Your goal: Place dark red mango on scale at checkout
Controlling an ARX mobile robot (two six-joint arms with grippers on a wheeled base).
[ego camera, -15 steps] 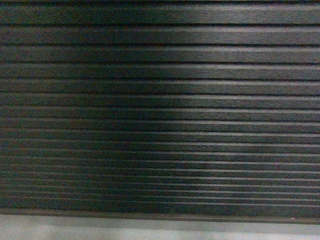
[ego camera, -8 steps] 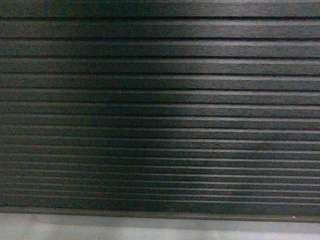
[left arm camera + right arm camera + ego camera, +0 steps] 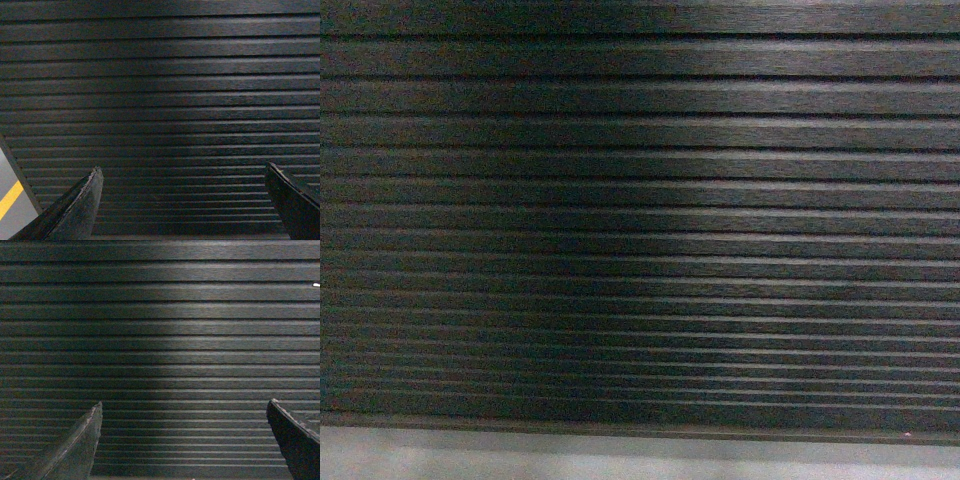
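While both wrist cameras face the ribbed front panel of the checkout (image 3: 640, 230), the left gripper (image 3: 182, 205) and right gripper (image 3: 182, 442) stand wide apart, holding nothing; panel ribs fill the gap between fingers. Mango and scale unseen.

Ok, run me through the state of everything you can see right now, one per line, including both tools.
left tool: open, fingers wide apart, nothing between them, facing the ribbed panel.
right tool: open, fingers wide apart, empty, also facing the panel.
checkout: only its dark ribbed front panel shows, filling all three views; its top is out of sight.
floor: grey strip below the panel.
dark red mango: not in view.
scale: not in view.
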